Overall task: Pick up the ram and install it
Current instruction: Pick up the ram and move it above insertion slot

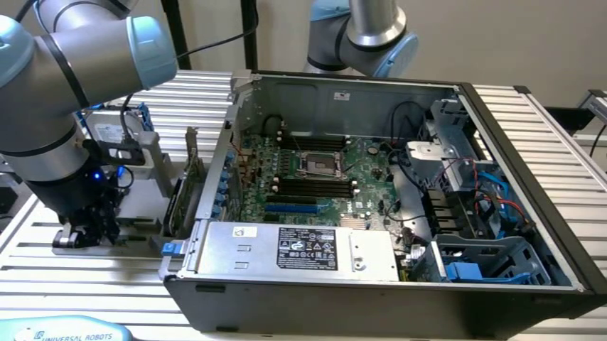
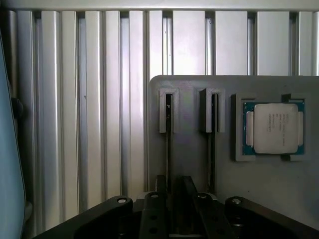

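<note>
1. Ram, a long, thin circuit-board stick seen edge-on as a dark strip, is stood upright in a narrow slot of the flat grey plastic holder tray. It is in the slot farther from the processor and is not yet lifted out.
2. At the exterior view's left, the black two-fingered gripper is seen low on the tray, beside the case. In the wrist view the gripper is placed over the ram's slot. The jaws stand narrow on either side of the stick's near end and are not yet closed on it.
3. Two more parts are kept in the tray: a second thin stick in the neighbouring slot, and a square silver-lidded processor in a square recess.
4. The tray is carried by the slatted aluminium table.
5. Toward the exterior view's right, an open black-and-grey metal computer case is laid on its side. A green motherboard and a silver boxed power supply are housed in it.
6. The long black memory slots on the motherboard look unfilled, so the pick is judged as only begun and the install as wholly left to do.
</note>
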You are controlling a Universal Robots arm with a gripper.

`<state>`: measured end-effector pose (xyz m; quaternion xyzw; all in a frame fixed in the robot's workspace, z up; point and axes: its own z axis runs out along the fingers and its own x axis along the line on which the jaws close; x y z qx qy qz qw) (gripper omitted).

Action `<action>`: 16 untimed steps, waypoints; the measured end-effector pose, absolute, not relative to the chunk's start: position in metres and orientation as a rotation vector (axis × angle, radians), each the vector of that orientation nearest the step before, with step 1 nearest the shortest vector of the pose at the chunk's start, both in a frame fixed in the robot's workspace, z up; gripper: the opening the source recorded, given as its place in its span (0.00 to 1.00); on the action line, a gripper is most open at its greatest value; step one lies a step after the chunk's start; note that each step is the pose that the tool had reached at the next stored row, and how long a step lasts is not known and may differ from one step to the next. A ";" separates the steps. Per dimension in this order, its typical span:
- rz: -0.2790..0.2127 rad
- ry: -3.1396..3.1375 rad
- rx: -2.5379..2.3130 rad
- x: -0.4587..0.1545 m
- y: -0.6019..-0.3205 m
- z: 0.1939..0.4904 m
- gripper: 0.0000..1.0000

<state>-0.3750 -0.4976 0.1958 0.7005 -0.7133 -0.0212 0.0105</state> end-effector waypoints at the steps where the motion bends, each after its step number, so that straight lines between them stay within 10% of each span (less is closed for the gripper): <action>1: -0.065 -2.227 2.186 -0.375 -0.498 0.196 0.27; 16: -0.058 -2.229 2.189 -0.375 -0.498 0.195 0.14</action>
